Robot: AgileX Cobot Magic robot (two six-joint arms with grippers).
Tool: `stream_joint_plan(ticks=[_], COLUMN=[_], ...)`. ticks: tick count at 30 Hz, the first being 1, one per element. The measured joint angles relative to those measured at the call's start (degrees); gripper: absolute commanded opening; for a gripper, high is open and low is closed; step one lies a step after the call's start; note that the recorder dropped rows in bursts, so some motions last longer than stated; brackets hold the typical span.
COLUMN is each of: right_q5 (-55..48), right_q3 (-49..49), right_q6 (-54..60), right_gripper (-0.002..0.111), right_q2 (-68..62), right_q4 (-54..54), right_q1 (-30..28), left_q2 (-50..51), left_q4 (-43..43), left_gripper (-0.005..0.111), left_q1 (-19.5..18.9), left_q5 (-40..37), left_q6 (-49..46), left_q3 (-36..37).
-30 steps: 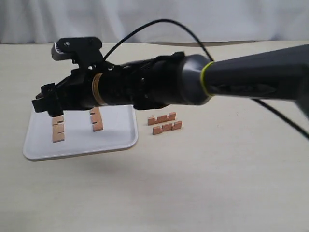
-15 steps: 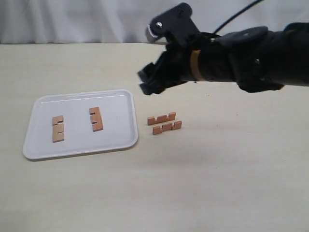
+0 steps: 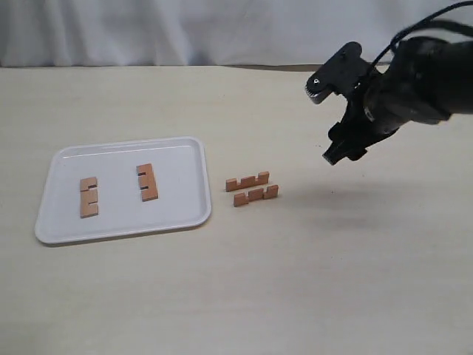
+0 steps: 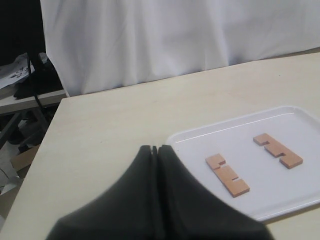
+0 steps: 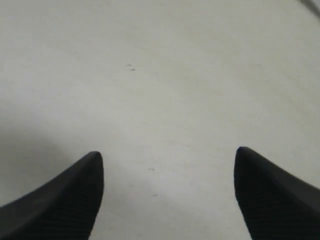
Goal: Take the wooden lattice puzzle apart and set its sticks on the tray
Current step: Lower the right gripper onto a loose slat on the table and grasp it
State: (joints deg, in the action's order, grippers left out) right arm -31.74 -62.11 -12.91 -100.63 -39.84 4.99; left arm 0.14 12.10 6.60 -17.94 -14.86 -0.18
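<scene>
- Exterior view: the puzzle is fully apart. 2 sticks [image 3: 147,182] lie flat on the tray [image 3: 177,211], set apart from each other. 2 more [image 3: 256,194] lie side by side on the table [image 3: 259,296], just beside the tray's right rim. Half looks done, and 2 transfers remain. The right gripper [image 3: 336,155] hangs above the table, right of those 2.
- Left wrist view: the left gripper [image 4: 155,150] has its jaws pressed together with nothing between them, near the tray [image 4: 200,137] and its 2 sticks [image 4: 227,174].
- Right wrist view: the right gripper [image 5: 167,160] has its jaws wide apart, empty, over bare table [image 5: 165,75].
</scene>
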Motion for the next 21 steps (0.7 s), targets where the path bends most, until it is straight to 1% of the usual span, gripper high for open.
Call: stream_joint_plan(ticks=[1,3,4,5,6,7,9,12,14,18,21], right_q5=[-0.4,-1.7,-2.1,-3.7,-3.8,-4.1,-4.1,-4.1,-4.1,-3.8,-2.4], right_q3=[-1.3,-2.7,-2.9,-3.1,-3.1,-3.1,-3.2,-3.2,-3.2,-3.2,-3.2], right_q6=[8.0,27.8,36.8,51.5,55.8,63.6,70.0,75.5,79.9,85.8,87.2], right_gripper=[0.068,0.068,0.068,0.068,0.068,0.068,0.068,0.068,0.068,0.068,0.066], right_q2=[-0.3,-1.1,-1.3,-2.1,-2.3,-3.2,-4.9,-7.4,-9.4,-11.5,-12.5], right_q4=[7.9,26.1,32.3,44.8,49.1,54.3,57.2,58.7,61.6,67.8,70.0], right_q1=[-0.3,-0.6,-0.6,-0.6,-0.6,-0.6,-0.6,-0.6,-0.6,-0.6,-0.6], left_q2=[0.0,0.0,0.0,0.0,0.0,0.0,0.0,0.0,0.0,0.0,0.0], left_q4=[0.0,0.0,0.0,0.0,0.0,0.0,0.0,0.0,0.0,0.0,0.0], left_gripper=[0.000,0.000,0.000,0.000,0.000,0.000,0.000,0.000,0.000,0.000,0.000], left_q1=[0.0,0.0,0.0,0.0,0.0,0.0,0.0,0.0,0.0,0.0,0.0], left_q5=[0.0,0.0,0.0,0.0,0.0,0.0,0.0,0.0,0.0,0.0,0.0], left_q6=[0.0,0.0,0.0,0.0,0.0,0.0,0.0,0.0,0.0,0.0,0.0], left_q3=[0.0,0.0,0.0,0.0,0.0,0.0,0.0,0.0,0.0,0.0,0.0])
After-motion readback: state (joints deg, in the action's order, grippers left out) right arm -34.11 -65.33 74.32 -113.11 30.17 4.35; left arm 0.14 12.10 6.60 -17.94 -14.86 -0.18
